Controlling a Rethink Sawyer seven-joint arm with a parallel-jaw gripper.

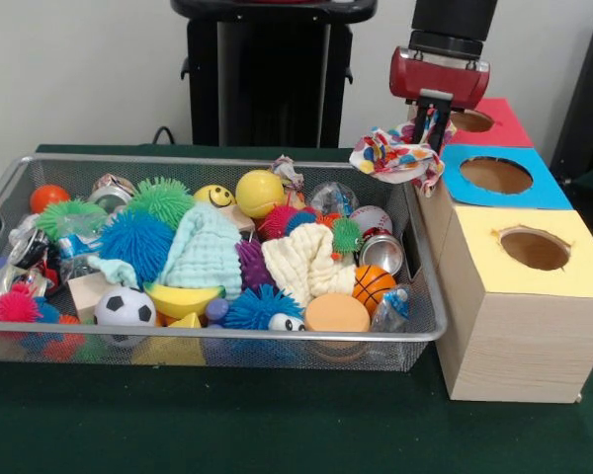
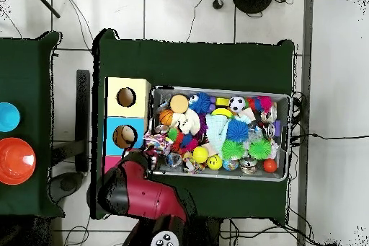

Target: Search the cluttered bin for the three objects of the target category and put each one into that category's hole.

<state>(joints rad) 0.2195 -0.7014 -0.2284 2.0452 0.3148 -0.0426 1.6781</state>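
Observation:
The wire-mesh bin [image 1: 227, 161] is full of toys; it also shows in the overhead view [image 2: 290, 135]. My gripper [image 1: 430, 123] is shut on the multicoloured dotted wad [image 1: 400, 156] and holds it in the air over the bin's right rim, next to the blue-topped box. In the overhead view the wad [image 2: 155, 142] hangs at the bin's edge beside that box. A pale crumpled wad [image 1: 287, 171] lies at the bin's back, behind a yellow ball. The yellow-topped box's hole [image 1: 534, 249] is the nearest of the three in the front view and also shows in the overhead view [image 2: 126, 97].
The blue-topped box's hole [image 1: 495, 175] and the red-topped box's hole [image 1: 471, 120] lie behind the yellow one. In the bin lie a mint waffle towel [image 1: 206, 252], a cream waffle towel [image 1: 301, 259], a can [image 1: 382, 252], a soccer ball [image 1: 125, 306] and several spiky balls.

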